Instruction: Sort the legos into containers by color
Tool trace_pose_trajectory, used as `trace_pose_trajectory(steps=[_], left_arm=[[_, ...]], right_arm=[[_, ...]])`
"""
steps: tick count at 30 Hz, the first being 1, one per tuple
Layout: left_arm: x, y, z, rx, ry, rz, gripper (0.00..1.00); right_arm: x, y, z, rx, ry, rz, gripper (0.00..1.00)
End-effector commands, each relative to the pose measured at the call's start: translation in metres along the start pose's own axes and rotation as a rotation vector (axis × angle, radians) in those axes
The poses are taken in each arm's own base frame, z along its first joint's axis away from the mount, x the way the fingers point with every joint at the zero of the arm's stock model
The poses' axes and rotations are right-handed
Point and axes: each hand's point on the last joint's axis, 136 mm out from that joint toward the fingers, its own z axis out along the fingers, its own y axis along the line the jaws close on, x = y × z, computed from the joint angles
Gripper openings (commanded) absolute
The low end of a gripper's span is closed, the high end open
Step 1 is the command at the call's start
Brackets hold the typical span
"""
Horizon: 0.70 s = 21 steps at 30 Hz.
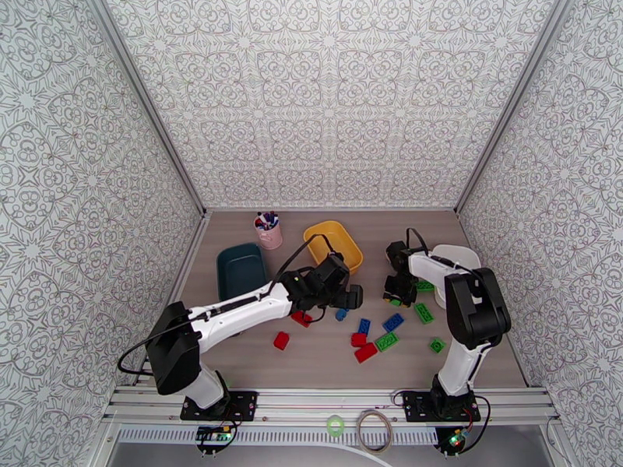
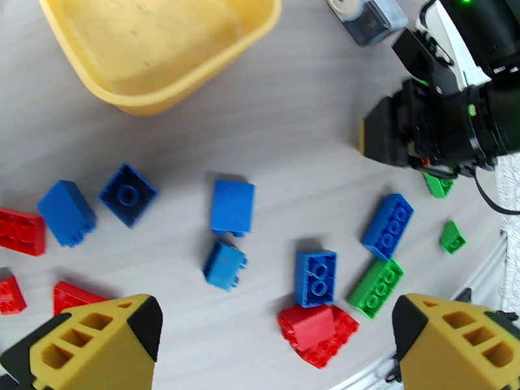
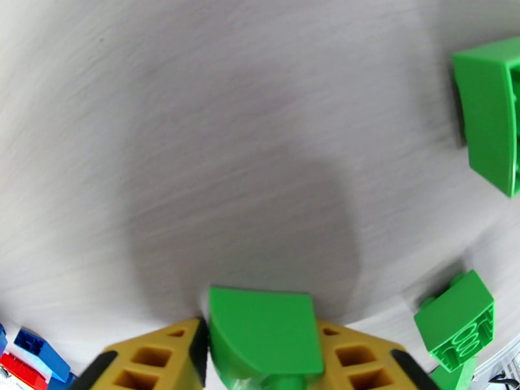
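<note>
Red, blue and green legos lie scattered on the table between the arms. My right gripper [image 3: 263,329] is shut on a green lego [image 3: 260,346], its yellow fingers [image 3: 153,359] pressed against both sides, low over the table; from above it [image 1: 399,293] sits left of the white tray [image 1: 459,257]. My left gripper [image 2: 276,346] is wide open and holds nothing, hovering above a blue lego [image 2: 316,276] and a red lego [image 2: 315,329]. From above, the left gripper [image 1: 350,296] hangs near the yellow tray [image 1: 335,241]. The dark teal tray [image 1: 240,270] stands to the left.
A pink cup of pens [image 1: 269,231] stands at the back between the teal and yellow trays. A small grey-white object [image 2: 367,14] lies near the yellow tray. Loose green legos [image 3: 491,118] lie right of the right gripper. Patterned walls enclose the table.
</note>
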Motion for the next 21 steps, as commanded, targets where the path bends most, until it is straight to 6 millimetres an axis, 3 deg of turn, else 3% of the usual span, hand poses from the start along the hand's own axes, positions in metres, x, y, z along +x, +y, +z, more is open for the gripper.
trace_pose_trajectory(steps=[1, 6, 12, 17, 21], left_arm=[[-0.010, 0.003, -0.009, -0.011, -0.029, 0.033, 0.99], [-0.011, -0.003, 0.001, 0.023, 0.046, 0.027, 0.99], [-0.021, -0.044, 0.016, 0.156, 0.075, 0.081, 0.99], [-0.025, -0.090, 0.035, 0.271, 0.110, 0.163, 0.99], [-0.025, -0.122, 0.051, 0.336, 0.135, 0.211, 0.99]], right_arm=[[-0.002, 0.005, -0.007, -0.020, -0.017, -0.002, 0.38], [-0.009, 0.008, -0.032, -0.045, -0.063, -0.012, 0.34], [-0.028, -0.001, -0.069, -0.085, -0.127, 0.023, 0.30], [-0.052, -0.034, -0.100, -0.101, -0.194, 0.121, 0.29], [-0.071, -0.074, -0.118, -0.078, -0.240, 0.225, 0.28]])
